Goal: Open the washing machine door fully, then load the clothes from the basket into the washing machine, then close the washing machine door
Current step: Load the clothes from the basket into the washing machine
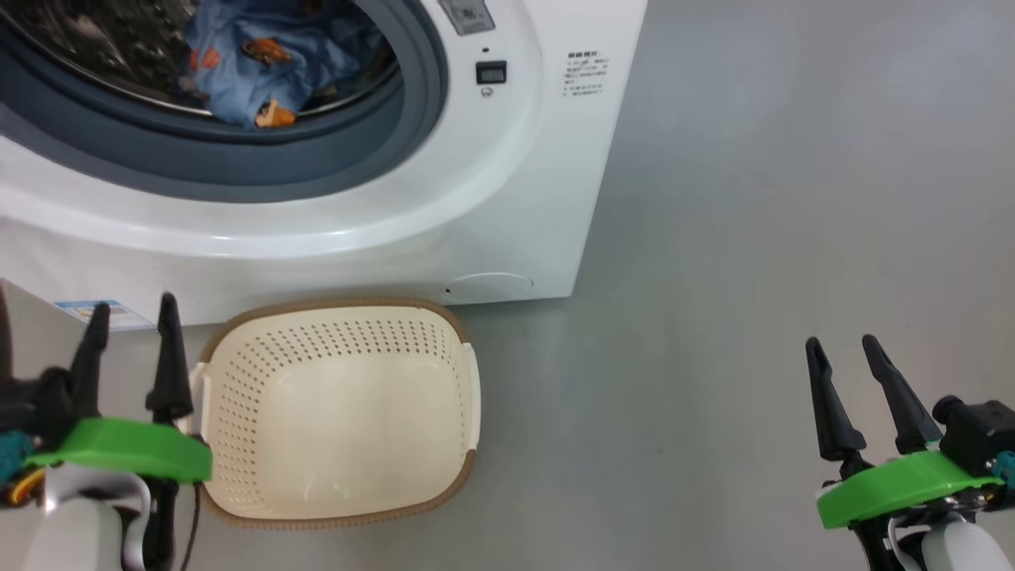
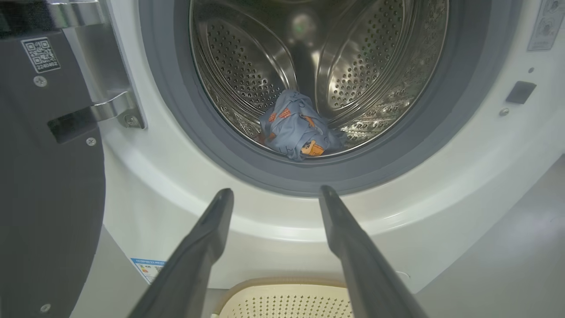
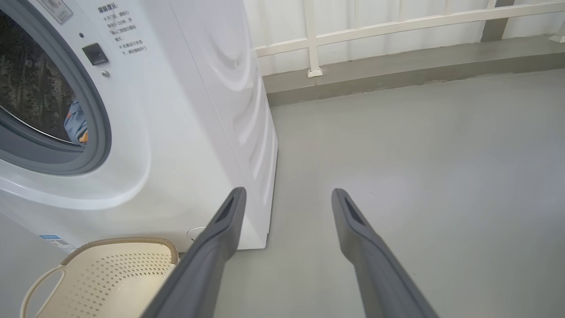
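Left gripper (image 1: 133, 316) and right gripper (image 1: 842, 349) both open, empty, fingers forward.

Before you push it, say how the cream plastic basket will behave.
The cream plastic basket is empty, so probably light, likely sliding on the smooth grey floor. Its moulded walls look stiff. Wide and low, tipping seems unlikely.

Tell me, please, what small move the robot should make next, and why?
Probably swing the open left gripper over to the dark washing machine door and start pushing it shut: the cream perforated basket is empty, and the blue bear-print clothes already lie in the steel drum.
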Robot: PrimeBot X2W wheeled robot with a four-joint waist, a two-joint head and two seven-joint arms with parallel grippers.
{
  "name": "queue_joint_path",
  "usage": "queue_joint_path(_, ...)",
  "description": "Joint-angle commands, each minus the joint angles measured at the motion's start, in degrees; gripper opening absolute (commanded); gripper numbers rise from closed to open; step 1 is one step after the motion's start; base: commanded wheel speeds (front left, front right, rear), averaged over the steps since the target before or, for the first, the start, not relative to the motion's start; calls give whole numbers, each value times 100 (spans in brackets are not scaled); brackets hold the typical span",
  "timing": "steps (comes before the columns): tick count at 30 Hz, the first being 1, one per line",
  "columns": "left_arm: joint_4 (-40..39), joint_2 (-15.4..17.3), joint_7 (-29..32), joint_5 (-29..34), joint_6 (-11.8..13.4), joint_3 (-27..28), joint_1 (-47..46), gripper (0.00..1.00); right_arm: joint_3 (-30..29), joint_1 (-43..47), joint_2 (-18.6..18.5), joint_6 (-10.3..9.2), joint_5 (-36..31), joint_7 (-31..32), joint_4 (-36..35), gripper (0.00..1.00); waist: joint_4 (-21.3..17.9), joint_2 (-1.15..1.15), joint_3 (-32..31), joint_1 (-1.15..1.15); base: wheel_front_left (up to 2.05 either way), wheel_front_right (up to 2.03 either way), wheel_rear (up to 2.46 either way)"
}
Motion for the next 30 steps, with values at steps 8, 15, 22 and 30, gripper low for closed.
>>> queue_joint_path(8, -524, 68, -30, 54, -10, 132, 722, 100, 92, 382, -179, 7, 78, -43, -107, 100, 179, 0, -482, 0, 0, 0, 0)
queue_joint_path(15, -787, 19, -30, -22, -10, 125, 1145, 100, 52, 569, -214, 7, 93, -43, -134, 100, 218, 0, -643, 0, 0, 0, 0)
queue_joint_path(22, -985, 5, -30, -96, -10, 182, 1491, 100, -4, 755, -221, 7, 96, -43, -152, 100, 260, 0, -773, 0, 0, 0, 0)
queue_joint_path(30, -1160, -31, -30, -53, -10, 205, 1772, 100, -45, 927, -229, 7, 113, -43, -152, 100, 280, 0, -908, 0, 0, 0, 0)
